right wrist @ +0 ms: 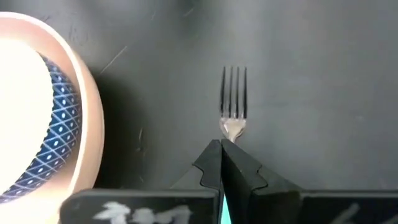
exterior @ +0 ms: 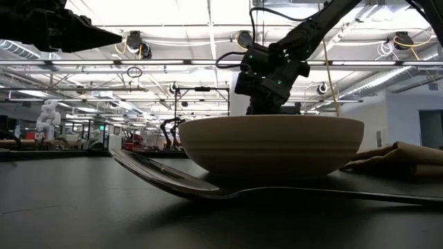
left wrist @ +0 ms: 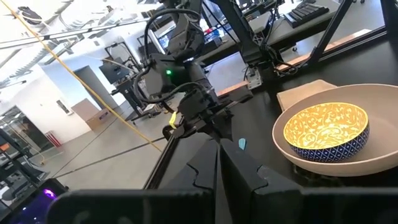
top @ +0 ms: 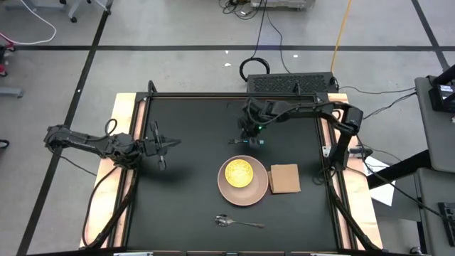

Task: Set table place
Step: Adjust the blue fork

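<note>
The pale pink plate [top: 257, 193] lies right of the table's middle with the yellow dish [top: 238, 172] inside it. The tan napkin [top: 284, 178] lies flat to the plate's right, and the silver spoon [top: 238, 222] lies near the table's near edge. My right gripper [top: 250, 139] hangs just beyond the plate's far rim, shut on the blue-handled fork [right wrist: 234, 99]. My left gripper [top: 161, 146] waits over the table's left part, shut and holding nothing. My right gripper pinches the fork between its two fingers on the handle, just behind the neck [right wrist: 231, 130]. The fingers stand across the fork and point down at the table. The tines [right wrist: 234, 87] stick out sideways from the fingertips; whether they touch the tabletop, I cannot tell.
The black tabletop [top: 185, 206] has open room on its left half and along its far side. Pale wooden strips [top: 125, 114] edge the left and right sides. Cables and a black box [top: 291, 82] sit beyond the far edge.
</note>
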`<state>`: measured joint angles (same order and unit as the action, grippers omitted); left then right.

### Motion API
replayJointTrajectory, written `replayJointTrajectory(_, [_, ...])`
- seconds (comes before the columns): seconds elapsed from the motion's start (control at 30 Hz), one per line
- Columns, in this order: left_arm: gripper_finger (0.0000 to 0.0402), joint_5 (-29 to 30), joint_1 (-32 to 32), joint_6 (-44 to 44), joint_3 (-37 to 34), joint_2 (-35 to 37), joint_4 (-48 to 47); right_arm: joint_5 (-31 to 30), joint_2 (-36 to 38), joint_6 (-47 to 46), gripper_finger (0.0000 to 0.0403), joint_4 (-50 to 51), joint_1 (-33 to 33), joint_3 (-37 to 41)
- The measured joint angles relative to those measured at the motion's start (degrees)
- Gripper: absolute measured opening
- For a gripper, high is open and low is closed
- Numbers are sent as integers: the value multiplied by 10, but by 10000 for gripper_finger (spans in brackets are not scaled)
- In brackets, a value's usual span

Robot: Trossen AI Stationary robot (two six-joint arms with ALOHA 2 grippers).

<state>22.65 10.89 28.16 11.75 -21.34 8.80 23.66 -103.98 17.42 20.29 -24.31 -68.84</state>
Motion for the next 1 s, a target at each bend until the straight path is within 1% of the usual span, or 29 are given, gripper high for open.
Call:
replayJointTrajectory(0.17, [26,1,0,-2,0,0,0,0,0,-15,0,-3,-8,1])
replayJointTrajectory(0.37, [26,1,0,-2,0,0,-1,-1,-9,-27,0,-16,-7,20])
replayJointTrajectory(0.6, [26,1,0,-3,0,0,-1,-1,-13,-31,0,-56,-8,37])
replayJointTrajectory(0.8, [26,0,0,-3,0,0,0,-1,-12,-15,0,-68,-8,58])
replayJointTrajectory(1.0, [26,0,0,-3,0,0,-1,-1,-12,-17,20,-100,-8,71])
